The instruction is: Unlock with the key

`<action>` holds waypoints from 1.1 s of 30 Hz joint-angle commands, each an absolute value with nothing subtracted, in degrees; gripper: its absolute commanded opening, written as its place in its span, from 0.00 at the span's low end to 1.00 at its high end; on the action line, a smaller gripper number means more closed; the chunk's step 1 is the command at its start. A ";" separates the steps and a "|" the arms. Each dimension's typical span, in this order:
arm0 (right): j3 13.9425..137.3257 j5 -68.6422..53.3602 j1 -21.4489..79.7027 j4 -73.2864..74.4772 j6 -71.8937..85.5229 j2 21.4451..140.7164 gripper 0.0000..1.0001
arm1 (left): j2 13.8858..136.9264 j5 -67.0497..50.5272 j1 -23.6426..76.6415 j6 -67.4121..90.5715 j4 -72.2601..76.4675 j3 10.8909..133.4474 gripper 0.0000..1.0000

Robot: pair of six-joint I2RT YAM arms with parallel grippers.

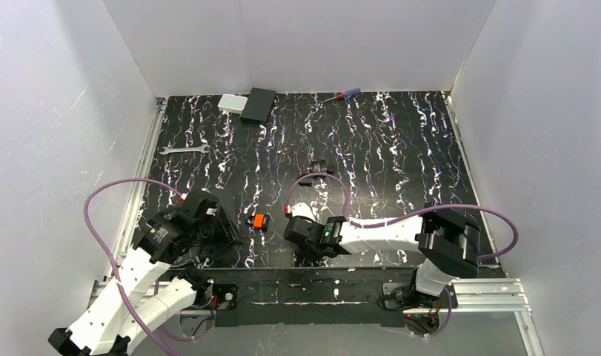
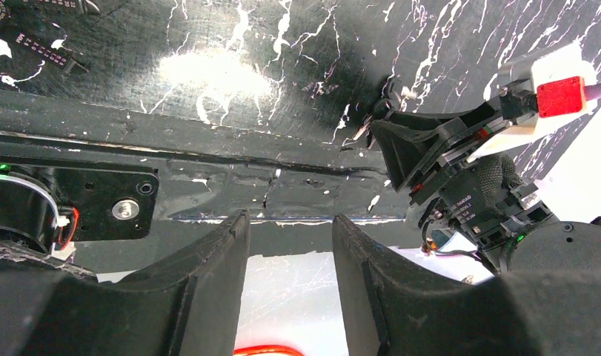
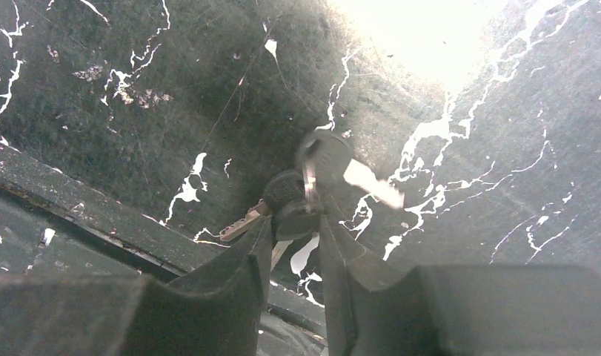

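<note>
The right gripper (image 3: pixel 296 230) reaches down at the lower centre of the marbled black mat (image 1: pixel 401 148), close to its near edge. Its jaws are narrow and pinch the dark head of the key (image 3: pixel 286 196). In the right wrist view this sits mid-frame, and a second, blurred key (image 3: pixel 325 154) hangs on the same bunch just above it.

The grip looks shallow, at the fingertips only. It would help to seat the head squarely and deeper between the pads, so the blade points out straight and the loose key cannot swing it off line. The small orange-and-black object between the two grippers is probably the padlock, and it stands well apart.

The left gripper (image 2: pixel 290 219) stands partly open with nothing between its fingers, at the lower left.

No open container shows. A flat black case (image 1: pixel 259 104) and a grey box (image 1: pixel 232 103) touch at the top of the mat, and whether either holds anything cannot be told.
</note>
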State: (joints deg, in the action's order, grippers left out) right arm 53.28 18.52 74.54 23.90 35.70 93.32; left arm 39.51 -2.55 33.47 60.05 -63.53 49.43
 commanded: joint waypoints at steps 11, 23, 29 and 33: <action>51.35 20.71 74.71 25.46 34.24 94.48 0.05 | 36.57 1.05 33.33 59.85 -67.15 49.00 0.43; 55.05 21.28 74.63 29.31 23.85 81.11 0.01 | 37.15 -1.83 33.31 50.32 -60.49 53.19 0.42; 60.65 7.77 74.31 33.19 15.31 72.66 0.01 | 35.41 -12.45 33.31 39.28 -47.87 54.22 0.42; 65.32 -1.93 74.18 37.65 12.50 69.36 0.01 | 35.84 -20.50 33.33 36.51 -38.87 53.42 0.43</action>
